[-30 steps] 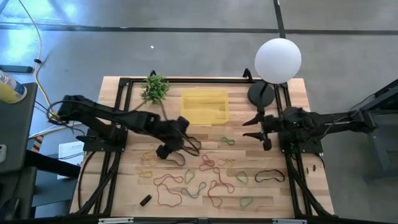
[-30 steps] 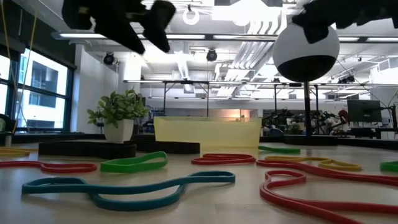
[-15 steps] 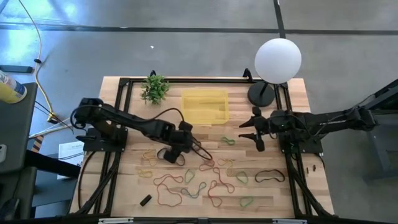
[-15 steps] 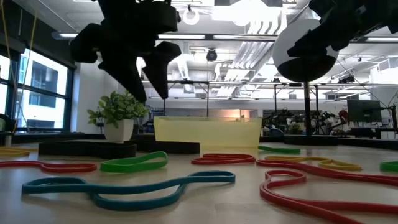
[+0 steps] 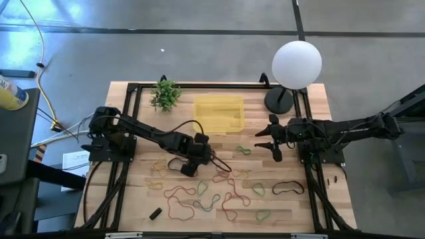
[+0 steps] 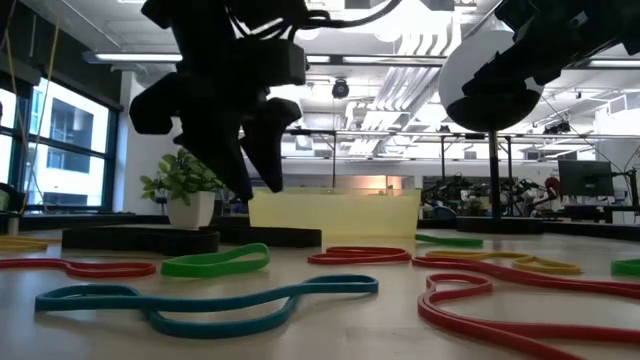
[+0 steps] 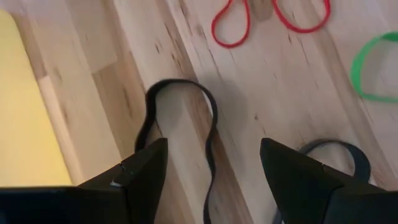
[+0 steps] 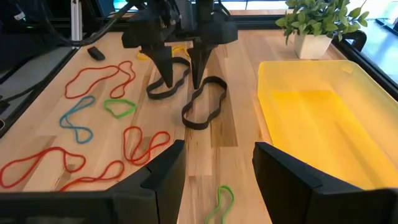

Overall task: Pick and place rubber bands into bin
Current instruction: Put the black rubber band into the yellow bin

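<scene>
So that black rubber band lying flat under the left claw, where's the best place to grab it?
Probably straight from above, at the narrow waist of the black rubber band, where its two strands run close together. It lies flat on the table, so there is nothing to grip from the side. The left gripper hangs open over it, fingers either side.

— What couldn't you make out?
— In the left wrist view the black rubber band (image 7: pixel 186 134) ran off the edge between the left gripper (image 7: pixel 213 163) and its spread fingers, so its near end was cut off. The bin (image 7: pixel 25 118) showed only as a yellow slab at the edge.
— And the low view?
— The right gripper (image 6: pixel 545 45) was a dark shape cropped at the top corner; its fingers couldn't be read there. The green rubber band (image 6: pixel 627 267) was clipped at the side
</scene>
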